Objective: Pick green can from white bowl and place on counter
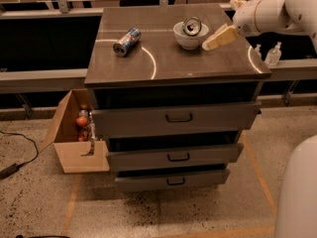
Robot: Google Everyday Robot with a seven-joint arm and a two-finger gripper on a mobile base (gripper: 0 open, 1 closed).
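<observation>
The green can (pixel 191 26) sits inside the white bowl (pixel 188 41), which stands on the back part of the counter (pixel 163 66), a little right of the middle. The can leans in the bowl, and its silver top with the pull tab faces toward the camera.

The gripper (pixel 207 44) is just to the right of the bowl, low over the counter, and its tan tip points down and left toward the bowl's side. The tip is very near the bowl, but I cannot say if it touches it. The gripper is open. It holds nothing that I can see. The white arm (pixel 267 15) comes in from the upper right.

On the left part of the counter, a blue, red and silver can (pixel 126 41) lies on its side, well apart from the bowl.

Below the counter the three drawers (pixel 179 117) are each pulled out a little. Beside the cabinet, on the floor at the left, stands an open cardboard box (pixel 69 150) with some small things inside. Two small clear bottles (pixel 273 53) stand on the ledge to the right of the counter.
</observation>
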